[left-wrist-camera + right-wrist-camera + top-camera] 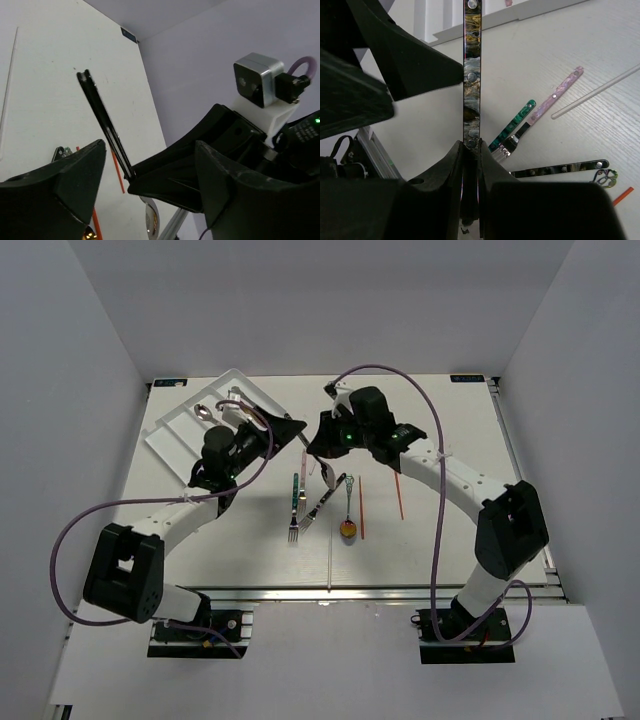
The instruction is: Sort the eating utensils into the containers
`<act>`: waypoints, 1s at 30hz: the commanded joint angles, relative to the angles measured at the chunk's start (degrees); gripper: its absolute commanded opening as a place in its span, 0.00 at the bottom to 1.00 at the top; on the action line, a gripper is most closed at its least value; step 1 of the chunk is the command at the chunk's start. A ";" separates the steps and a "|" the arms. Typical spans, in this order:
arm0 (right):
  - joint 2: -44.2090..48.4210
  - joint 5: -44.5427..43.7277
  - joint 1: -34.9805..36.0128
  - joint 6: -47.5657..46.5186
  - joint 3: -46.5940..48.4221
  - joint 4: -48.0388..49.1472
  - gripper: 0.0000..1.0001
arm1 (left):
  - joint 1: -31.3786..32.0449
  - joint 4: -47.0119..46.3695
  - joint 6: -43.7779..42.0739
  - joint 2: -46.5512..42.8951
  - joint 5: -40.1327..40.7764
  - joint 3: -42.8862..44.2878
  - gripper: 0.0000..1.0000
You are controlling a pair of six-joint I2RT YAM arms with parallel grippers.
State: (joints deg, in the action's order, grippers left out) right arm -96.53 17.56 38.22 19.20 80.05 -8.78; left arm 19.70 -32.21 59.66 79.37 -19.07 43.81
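My right gripper [318,445] is shut on a utensil with a dark marbled handle [471,75], held in the air over the table's middle; the grip shows in the right wrist view [471,145]. In the left wrist view the handle [100,117] is edge-on and a shiny bowl [151,217] hangs below. My left gripper [290,428] is open and empty, its jaws on either side of the right gripper's tip [150,150]. The white tray [185,445] lies tilted at the far left with one spoon [203,412] in it.
On the table lie a green-handled fork [295,502], a second fork [320,502], a gold-red-bowled spoon [347,527], two red sticks [361,505] and a pink-handled piece [555,95]. A clear stick [595,92] lies near the table's front edge.
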 commanded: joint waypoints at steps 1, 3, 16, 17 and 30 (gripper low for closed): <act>0.03 1.07 2.12 -0.13 3.00 3.33 0.00 | 0.51 -2.43 1.25 1.57 -1.85 1.10 0.78; -0.06 -0.32 3.26 -0.39 3.62 3.41 0.00 | 0.51 -1.64 0.90 2.27 -2.20 1.62 0.54; -0.15 -3.84 4.32 -1.89 3.97 3.24 0.09 | 0.51 12.05 -7.27 2.80 2.70 8.74 0.00; -0.06 -5.16 4.15 -1.89 3.62 2.80 0.30 | 0.42 13.91 -8.15 2.80 4.20 9.70 0.00; 17.25 -19.85 -5.69 1.45 -19.65 3.24 0.88 | -17.15 27.74 -12.20 27.74 23.74 36.85 0.00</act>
State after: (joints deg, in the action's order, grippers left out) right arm -83.18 0.01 33.63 19.40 63.51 -7.44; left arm 3.90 -5.37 48.84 101.51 1.21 75.05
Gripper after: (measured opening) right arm 0.879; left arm 0.210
